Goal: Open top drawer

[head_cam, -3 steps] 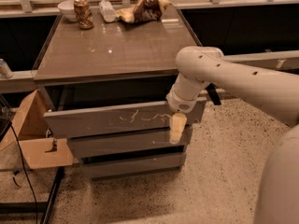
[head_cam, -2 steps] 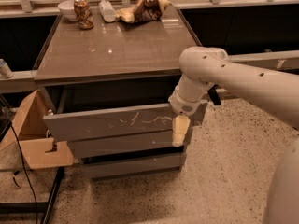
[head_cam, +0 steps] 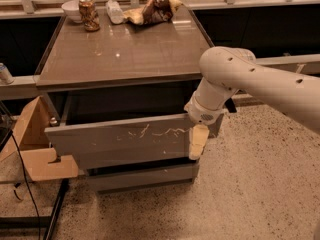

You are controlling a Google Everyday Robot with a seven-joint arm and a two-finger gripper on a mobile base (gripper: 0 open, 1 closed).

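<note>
The top drawer point(head_cam: 120, 140) is a wide grey-brown front with white squiggly scratches. It stands pulled out from the cabinet, and its dark inside shows behind the front. My gripper point(head_cam: 198, 142) hangs from the white arm at the drawer front's right end, with a tan finger point(head_cam: 198, 140) pointing down against that edge. A shallower grey drawer front point(head_cam: 142, 177) sits below it, closed.
The cabinet top point(head_cam: 125, 49) carries a can point(head_cam: 88, 14), a white bowl point(head_cam: 72, 9), a plastic bottle point(head_cam: 115, 11) and a crumpled bag point(head_cam: 152, 9). An open cardboard box point(head_cam: 37, 149) stands at the left. Speckled floor lies at the right and in front.
The drawer front has come further out towards the camera and my gripper has moved with it at its right end.
</note>
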